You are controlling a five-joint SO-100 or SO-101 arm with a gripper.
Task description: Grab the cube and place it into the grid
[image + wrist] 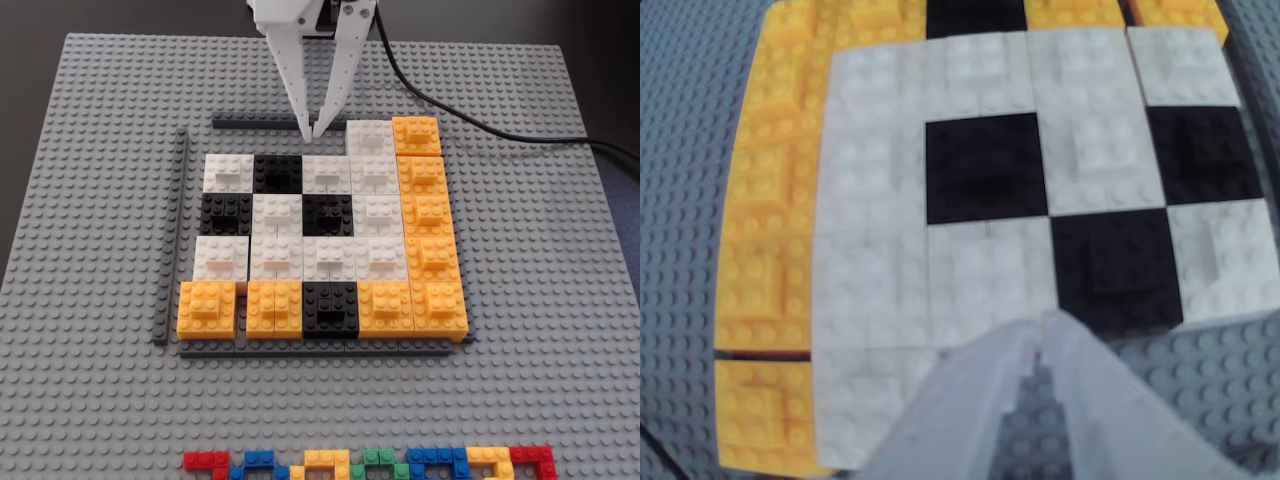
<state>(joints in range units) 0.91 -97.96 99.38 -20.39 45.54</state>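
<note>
The grid (325, 240) is a square mosaic of white, black and orange blocks on the baseplate, with dark grey strips at its far, left and near sides. A white cube (370, 138) with a raised plate sits in the grid's far row, beside the orange corner block (417, 135); the rest of that row is bare. My gripper (312, 130) is shut and empty, its tips just left of that cube over bare studs. In the wrist view the gripper (1040, 325) points at the grid (990, 170), with the same cube (875, 400) at its left.
The light grey studded baseplate (560, 300) covers the table. A row of small multicoloured bricks (370, 465) lies at the near edge. A black cable (470, 120) runs from the arm off to the right.
</note>
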